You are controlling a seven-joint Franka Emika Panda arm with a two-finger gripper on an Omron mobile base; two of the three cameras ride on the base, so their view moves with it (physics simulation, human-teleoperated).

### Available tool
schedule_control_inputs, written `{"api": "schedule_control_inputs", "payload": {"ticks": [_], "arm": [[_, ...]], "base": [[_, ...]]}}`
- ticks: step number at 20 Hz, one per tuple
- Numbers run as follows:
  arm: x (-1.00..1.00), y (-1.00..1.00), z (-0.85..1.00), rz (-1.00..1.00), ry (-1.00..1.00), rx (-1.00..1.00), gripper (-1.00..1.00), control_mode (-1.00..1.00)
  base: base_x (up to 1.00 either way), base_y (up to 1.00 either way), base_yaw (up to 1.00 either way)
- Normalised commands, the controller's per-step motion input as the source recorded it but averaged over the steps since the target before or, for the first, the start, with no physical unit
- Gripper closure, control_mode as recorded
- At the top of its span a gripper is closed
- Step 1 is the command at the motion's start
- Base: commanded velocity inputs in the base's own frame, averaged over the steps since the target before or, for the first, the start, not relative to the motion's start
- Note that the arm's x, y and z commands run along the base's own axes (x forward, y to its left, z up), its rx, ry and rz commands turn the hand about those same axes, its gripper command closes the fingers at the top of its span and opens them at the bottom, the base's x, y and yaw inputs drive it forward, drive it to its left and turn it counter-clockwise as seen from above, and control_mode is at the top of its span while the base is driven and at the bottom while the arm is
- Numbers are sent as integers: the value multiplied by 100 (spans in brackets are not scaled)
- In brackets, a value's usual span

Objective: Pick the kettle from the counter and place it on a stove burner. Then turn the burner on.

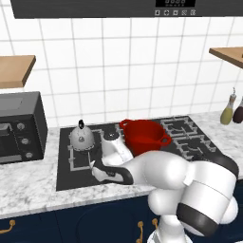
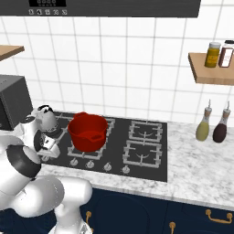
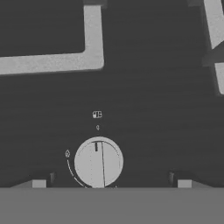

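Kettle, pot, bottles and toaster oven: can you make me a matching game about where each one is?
Things:
1. kettle
2. red pot
3. two bottles
4. toaster oven

Places:
A. on the counter, right of the cooktop
B. on the cooktop's far left grate
C. on the counter, left of the cooktop
D. on the cooktop, just right of the kettle

Pairs: 1-B, 2-D, 3-A, 4-C

Microwave (image 1: 19, 127) cut by left edge, tiny marking (image 3: 97, 114) above knob (image 3: 98, 162) unreadable
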Motion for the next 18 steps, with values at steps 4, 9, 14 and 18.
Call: {"api": "schedule_control_inputs", "payload": {"ticks": [4,9,14,18], "arm": [[8,0,-22,0,0,0,-100,-100],[1,0,-26,0,0,0,-100,-100],[1,0,-28,0,0,0,100,-100],[0,0,-26,0,0,0,100,-100]], "base": [[0,0,0],[0,0,0],[0,0,0],[0,0,0]]}}
